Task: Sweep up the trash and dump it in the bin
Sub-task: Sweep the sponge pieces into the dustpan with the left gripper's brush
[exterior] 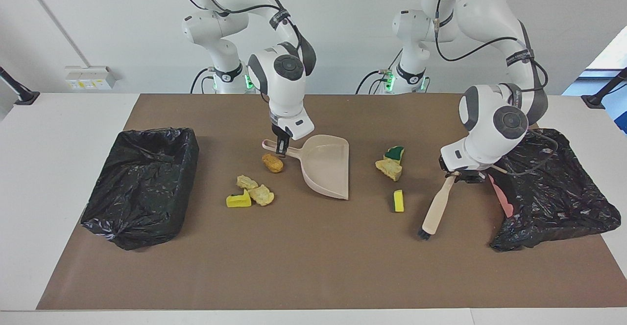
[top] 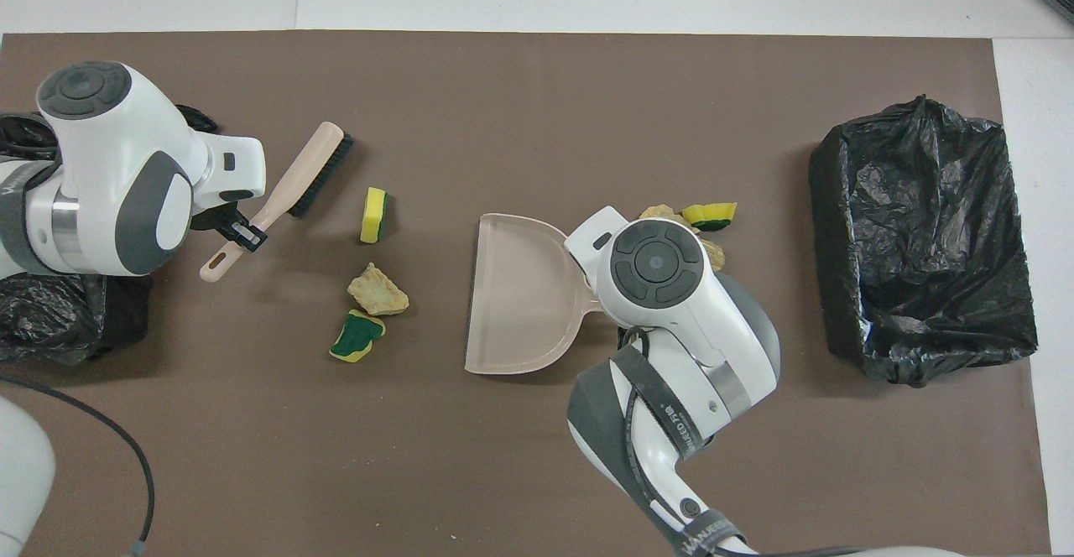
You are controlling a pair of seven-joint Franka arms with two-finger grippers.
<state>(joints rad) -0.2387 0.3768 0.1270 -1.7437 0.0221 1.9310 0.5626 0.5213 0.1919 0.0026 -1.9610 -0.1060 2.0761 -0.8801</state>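
At the right arm's end of the surface (exterior: 73, 119) sits a black-lined bin (exterior: 142, 185). Beside it lie four scraps of trash (exterior: 250, 190), one an orange-brown lump (exterior: 272, 163). Over that lump the right gripper (exterior: 280, 150) has its jaws clenched on the handle of the beige dustpan (exterior: 325, 171). Next come three more scraps (exterior: 392, 166), then the left gripper (exterior: 458, 174), jaws clamped on the brush (exterior: 435, 211), its bristles down on the brown mat (exterior: 303, 266). A second bin (exterior: 553, 188) closes the row.
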